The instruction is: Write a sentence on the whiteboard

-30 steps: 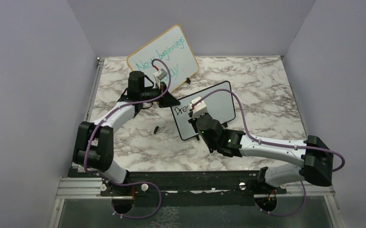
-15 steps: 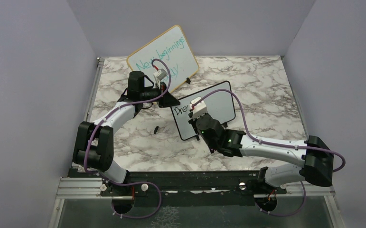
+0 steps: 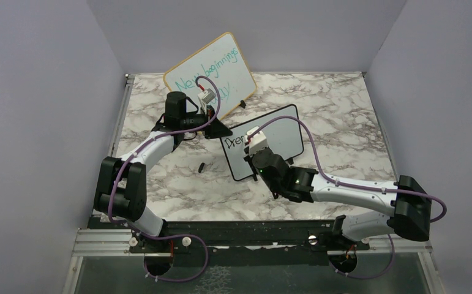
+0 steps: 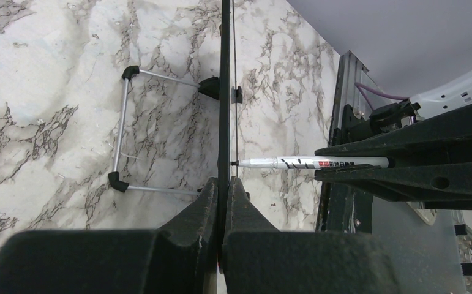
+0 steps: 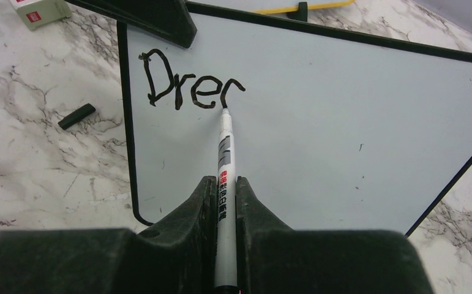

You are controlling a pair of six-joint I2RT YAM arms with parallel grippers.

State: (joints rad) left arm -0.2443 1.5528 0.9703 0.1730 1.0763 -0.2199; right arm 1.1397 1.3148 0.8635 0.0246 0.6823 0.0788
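We are mid-word: the sentence (image 5: 190, 89) stands at "Dre" plus a stroke. Left fingers (image 4: 204, 205) clamp the whiteboard (image 5: 343, 122), right fingers (image 5: 198, 205) grip the marker (image 5: 224, 159); next we should close the "a"

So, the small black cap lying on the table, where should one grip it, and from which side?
Pinch the cap at its middle, across the two long sides, coming straight down from above. It lies flat on the table, long and narrow, with bare surface around it.

Left arm (image 3: 149, 148) and right arm (image 3: 355, 191): white links, black joints. Purple cables (image 3: 311, 149) trail along each. Green lights (image 3: 294, 182) dot the right.
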